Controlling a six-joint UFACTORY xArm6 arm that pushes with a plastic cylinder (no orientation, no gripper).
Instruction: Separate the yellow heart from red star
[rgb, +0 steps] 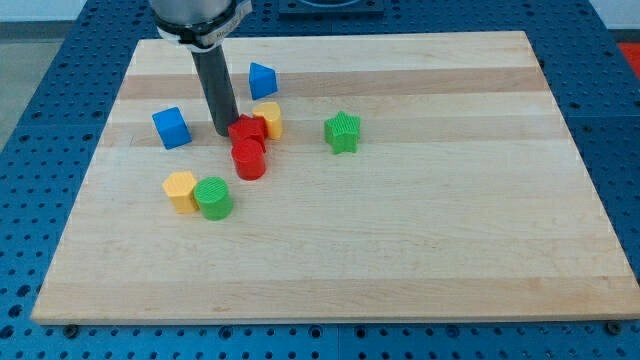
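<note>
The yellow heart (269, 119) sits left of the board's middle, touching the red star (247, 129) on the star's right. A red cylinder (248, 159) stands just below the star, touching it. My tip (224, 132) is down on the board right against the star's left side. The rod rises from there to the view's top.
A blue block (262, 79) lies above the heart. A blue cube (171, 127) lies left of my tip. A green star (342, 132) lies right of the heart. A yellow block (181, 190) and a green cylinder (213, 197) sit together lower left on the wooden board (400, 230).
</note>
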